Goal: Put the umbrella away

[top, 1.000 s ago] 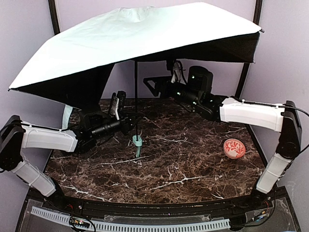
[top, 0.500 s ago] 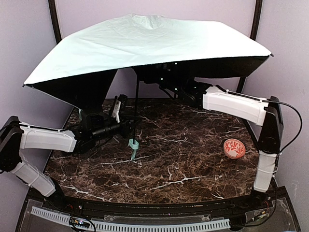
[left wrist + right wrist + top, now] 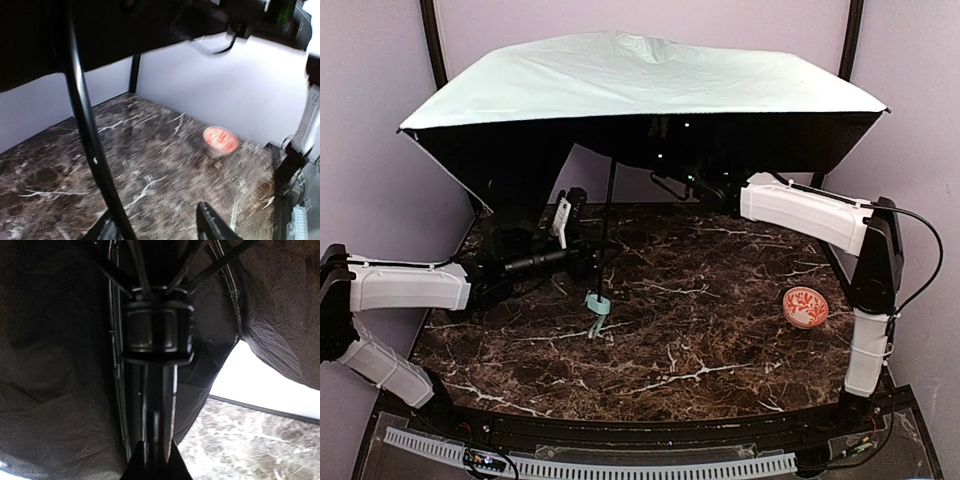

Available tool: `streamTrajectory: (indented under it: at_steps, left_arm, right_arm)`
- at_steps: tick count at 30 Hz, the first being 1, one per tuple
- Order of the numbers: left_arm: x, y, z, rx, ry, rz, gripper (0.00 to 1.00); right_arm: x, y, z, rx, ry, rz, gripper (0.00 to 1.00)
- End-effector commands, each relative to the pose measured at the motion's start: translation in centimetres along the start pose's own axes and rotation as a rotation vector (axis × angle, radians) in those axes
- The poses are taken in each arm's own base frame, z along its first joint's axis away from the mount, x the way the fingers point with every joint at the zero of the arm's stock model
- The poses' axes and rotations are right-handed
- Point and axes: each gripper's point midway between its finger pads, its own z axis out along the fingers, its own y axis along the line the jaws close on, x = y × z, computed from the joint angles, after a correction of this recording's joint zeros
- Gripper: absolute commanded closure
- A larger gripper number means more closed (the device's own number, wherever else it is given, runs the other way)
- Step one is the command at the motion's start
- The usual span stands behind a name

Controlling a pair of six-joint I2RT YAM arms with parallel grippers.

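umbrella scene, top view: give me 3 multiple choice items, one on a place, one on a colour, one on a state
1. Where is the bowl? A on the table by the right arm; B under the left arm; C on the canopy.
2. Outer fabric of the umbrella: A red; B pale mint; C yellow.
3. The umbrella is: A folded shut; B open; C strapped up.
Answers: 1 A, it lies on the marble beside that arm; 2 B, the top reads pale mint; 3 B, the canopy is spread wide.
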Motion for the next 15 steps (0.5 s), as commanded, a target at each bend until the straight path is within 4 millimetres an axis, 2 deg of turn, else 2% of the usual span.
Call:
streamTrajectory:
  at_steps: [1, 4, 6, 10, 15]
  left_arm:
    - [-6.3, -3.2, -0.9, 0.121, -0.088, 0.105, 0.41]
    - [-7.7, -4.1, -1.3, 0.163, -0.094, 0.121, 0.34]
    - [-8.2, -4.3, -1.3, 0.174, -0.104, 0.091, 0.33]
    - [-8.5, -3.3, -1.4, 0.158, -0.110, -0.010, 0.42]
    - [-9.6, -2.8, -2.1, 0.163, -0.123, -0.084, 0.45]
  right_arm:
    - [-8.2, 6.7, -3.0, -0.289, -0.150, 0.077, 1.00]
    - [-8.9, 8.4, -3.7, -0.398, -0.142, 0.133, 1.00]
    - [-9.0, 9.0, -4.0, -0.438, -0.142, 0.157, 1.00]
    - [-9.2, 10.2, -4.8, -0.526, -0.135, 0.177, 1.00]
    - [-9.4, 10.5, -5.6, -0.563, -0.106, 0.133, 1.00]
